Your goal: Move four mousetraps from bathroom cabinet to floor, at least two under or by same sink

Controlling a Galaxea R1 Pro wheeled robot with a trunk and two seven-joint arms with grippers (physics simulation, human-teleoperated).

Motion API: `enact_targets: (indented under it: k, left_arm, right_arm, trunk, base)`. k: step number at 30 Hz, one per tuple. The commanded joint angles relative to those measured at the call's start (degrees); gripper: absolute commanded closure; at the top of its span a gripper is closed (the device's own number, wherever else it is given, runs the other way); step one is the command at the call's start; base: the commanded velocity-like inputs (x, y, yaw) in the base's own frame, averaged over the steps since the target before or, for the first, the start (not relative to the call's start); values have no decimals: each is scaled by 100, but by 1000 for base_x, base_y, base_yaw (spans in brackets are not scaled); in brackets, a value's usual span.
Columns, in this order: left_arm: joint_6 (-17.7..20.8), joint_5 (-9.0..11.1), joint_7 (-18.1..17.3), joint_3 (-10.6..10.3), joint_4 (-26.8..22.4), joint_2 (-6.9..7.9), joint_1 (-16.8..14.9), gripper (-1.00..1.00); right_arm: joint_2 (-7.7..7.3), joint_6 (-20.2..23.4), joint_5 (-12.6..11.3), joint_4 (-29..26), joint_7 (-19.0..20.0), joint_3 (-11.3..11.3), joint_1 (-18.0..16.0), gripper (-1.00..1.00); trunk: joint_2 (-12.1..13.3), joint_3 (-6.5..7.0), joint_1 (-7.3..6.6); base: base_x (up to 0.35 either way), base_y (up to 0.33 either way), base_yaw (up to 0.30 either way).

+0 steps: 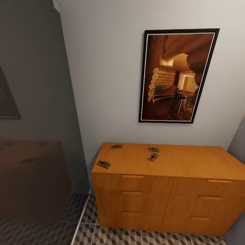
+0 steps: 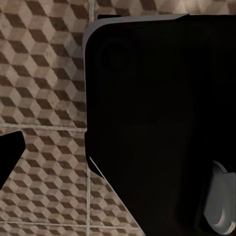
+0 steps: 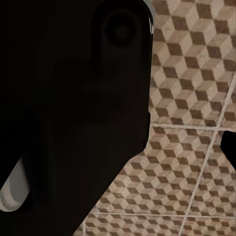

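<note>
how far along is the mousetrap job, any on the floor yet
Nothing placed yet. All four mousetraps lie on top of the cabinet: one near the front left corner, one at the back left, and two close together further right. Nothing is in hand. The patterned bathroom floor by the cabinet shows no traps. Left to do: pick up all four and set them down by the sink.

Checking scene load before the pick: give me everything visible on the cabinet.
The cabinet is a low, wide orange-brown wooden unit standing on the cube-patterned bathroom floor against the pale wall, below a framed picture. Its front shows two columns of drawer fronts, all shut, each with a thin bar handle. Four mousetraps lie flat on its top, toward the left half. Its right end is cut off by the picture's edge.
</note>
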Motion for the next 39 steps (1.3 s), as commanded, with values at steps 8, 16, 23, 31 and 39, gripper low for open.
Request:
enact_targets:
  k: [8,16,23,31,39]
  left_arm:
    - [-15,4,1,1,0,5,-1,-100]
    - [-15,4,1,0,0,6,-1,-100]
    - [-15,4,1,-3,0,7,-1,-100]
    - [-15,4,1,0,0,7,-1,-100]
    - [-15,4,1,0,0,7,-1,-100]
  right_arm:
    - [4,-8,7,-1,-7,3,-1,-100]
    - [5,-27,7,-1,-7,3,-1,-100]
    - [5,-93,10,-1,-7,3,0,-100]
    - [5,-116,11,2,-7,3,-1,-100]
    - [5,-122,12,0,-7,3,0,-100]
  trunk:
    - [318,139,-176]
    - [639,283,-351]
    - [920,408,-505]
    - [1241,552,-681]
    - [1562,696,-856]
  base:
    - [0,0,0]
    - [0,0,0]
    - [0,0,0]
    - [0,0,0]
    - [0,0,0]
